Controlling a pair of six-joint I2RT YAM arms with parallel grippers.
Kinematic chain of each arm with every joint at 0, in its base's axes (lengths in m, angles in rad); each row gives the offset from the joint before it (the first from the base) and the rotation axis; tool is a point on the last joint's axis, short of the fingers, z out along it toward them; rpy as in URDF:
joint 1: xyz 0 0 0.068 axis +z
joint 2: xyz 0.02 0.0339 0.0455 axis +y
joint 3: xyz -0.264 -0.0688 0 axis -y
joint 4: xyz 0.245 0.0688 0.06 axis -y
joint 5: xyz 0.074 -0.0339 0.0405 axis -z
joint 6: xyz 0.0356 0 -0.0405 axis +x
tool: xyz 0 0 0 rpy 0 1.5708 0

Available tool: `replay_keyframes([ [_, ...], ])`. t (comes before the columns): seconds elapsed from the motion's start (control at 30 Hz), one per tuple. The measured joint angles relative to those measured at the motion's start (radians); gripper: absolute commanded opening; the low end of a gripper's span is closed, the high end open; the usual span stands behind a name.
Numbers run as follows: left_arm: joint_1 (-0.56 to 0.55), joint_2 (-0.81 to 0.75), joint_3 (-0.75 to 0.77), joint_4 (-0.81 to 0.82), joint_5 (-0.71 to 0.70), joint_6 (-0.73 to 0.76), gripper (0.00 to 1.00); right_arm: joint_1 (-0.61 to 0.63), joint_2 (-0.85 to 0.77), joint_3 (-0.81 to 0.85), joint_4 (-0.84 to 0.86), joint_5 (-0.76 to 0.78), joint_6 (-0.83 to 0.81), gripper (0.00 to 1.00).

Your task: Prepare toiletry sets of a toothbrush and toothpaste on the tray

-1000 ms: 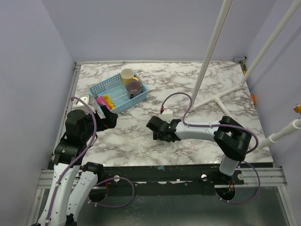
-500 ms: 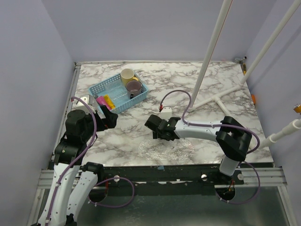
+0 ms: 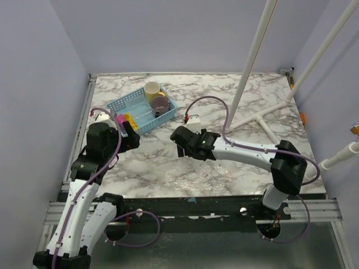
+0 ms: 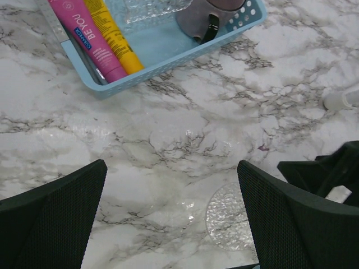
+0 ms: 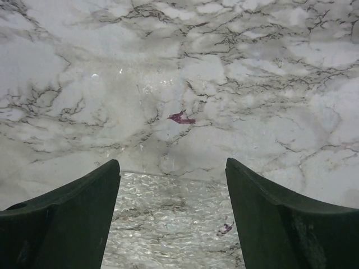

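- left gripper (image 4: 171, 171) wide open, empty, near blue basket (image 4: 168, 63)
- pink tube (image 4: 90, 42) and yellow tube (image 4: 116, 36) side by side inside it
- right gripper (image 5: 171, 168) open, empty, above clear tray (image 5: 168, 224) edge

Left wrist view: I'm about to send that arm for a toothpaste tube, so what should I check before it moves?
1. Left gripper open and empty: ok.
2. Pink tube and yellow tube in sight, side by side in the blue basket: ok.
3. Nothing lying on top of the tubes: ok.
4. Right gripper open, empty, apart from the basket: ok.
5. Clear tray lying on the table: ok.
6. Toothbrushes located: cannot tell.
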Motion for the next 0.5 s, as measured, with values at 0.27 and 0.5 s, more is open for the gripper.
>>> replay_keyframes([
  [0.27, 0.019, 0.154, 0.052, -0.027, -0.074, -0.040, 0.99, 0.000, -0.166, -0.053, 0.007, -0.032, -0.089, 0.79],
  [0.5, 0.087, 0.280, 0.164, -0.037, -0.093, -0.069, 0.98, 0.002, -0.309, -0.193, 0.023, -0.072, -0.140, 0.79],
])
